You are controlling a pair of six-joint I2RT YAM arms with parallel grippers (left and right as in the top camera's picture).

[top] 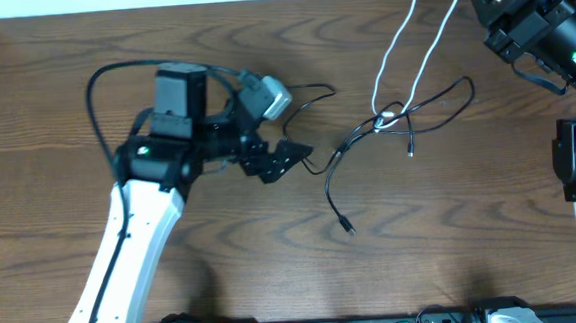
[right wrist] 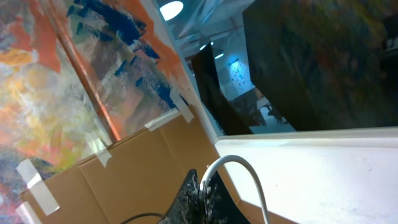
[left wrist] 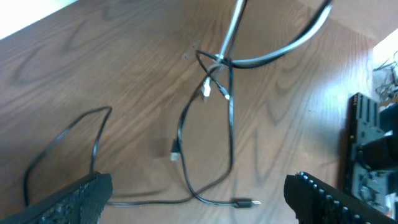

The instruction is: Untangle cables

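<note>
My left pincer [top: 283,160] spread wide and empty over the wood surface [top: 175,279], my right pincer [right wrist: 202,196] clamped on the white cable [left wrist: 230,31], its loop lifted, thin black cable [top: 328,187] sprawled mid-surface, knotted with it.

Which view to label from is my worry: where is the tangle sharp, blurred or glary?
Overhead: evenly lit, white cable and black cable sharp. Left wrist: white cable softly blurred up close. Right wrist: lamp glare above, white cable fairly sharp.
</note>
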